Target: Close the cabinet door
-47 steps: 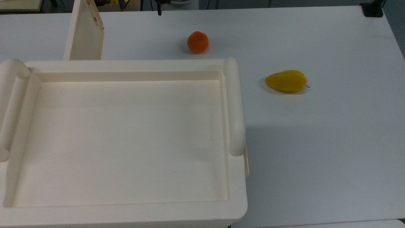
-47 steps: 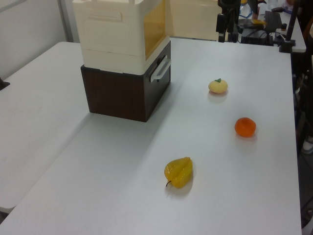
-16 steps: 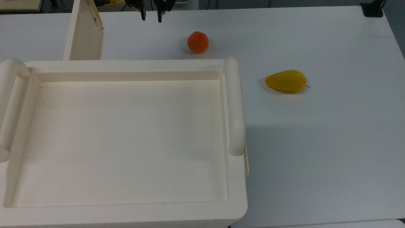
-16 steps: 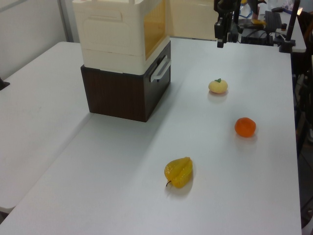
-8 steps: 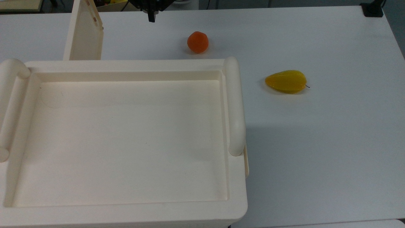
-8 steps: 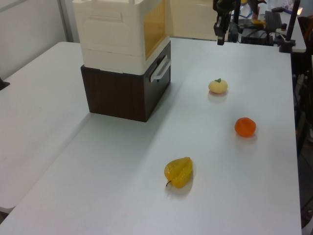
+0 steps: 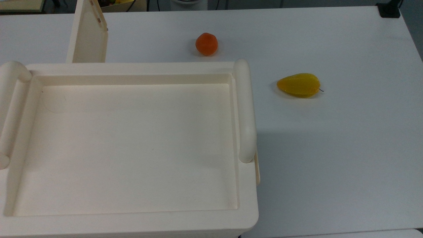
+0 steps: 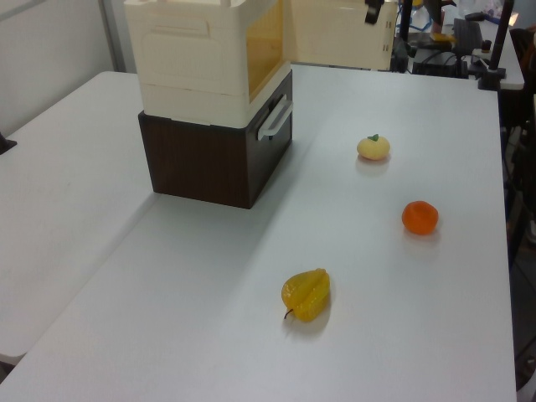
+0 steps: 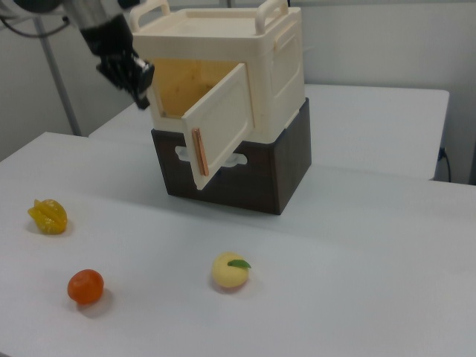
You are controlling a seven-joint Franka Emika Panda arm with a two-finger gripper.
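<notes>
The cream cabinet (image 9: 245,56) stands on a dark brown box (image 9: 260,175). Its recessed top (image 7: 132,145) takes up the top view's left. The cabinet door (image 9: 219,123) is swung wide open, showing a yellowish inside, and a brownish strip runs down its free edge. In the top view the cabinet door (image 7: 88,34) stands edge-on behind the cabinet. In the left view the cabinet door (image 8: 335,33) sticks out to the cabinet's right. My black gripper (image 9: 141,88) hangs in the air just left of the open front in the right view. In the left view my gripper (image 8: 373,12) is in front of the door's upper part.
On the white table lie an orange (image 7: 206,43), a yellow starfruit (image 7: 299,85) and a pale yellow fruit with a green leaf (image 9: 230,271). Equipment stands behind the table's far edge (image 8: 469,42). A second table sits behind the cabinet (image 9: 372,126).
My gripper has risen and left the top view's upper edge. In the left view it has moved up to the door's upper part. The door and fruits have not moved.
</notes>
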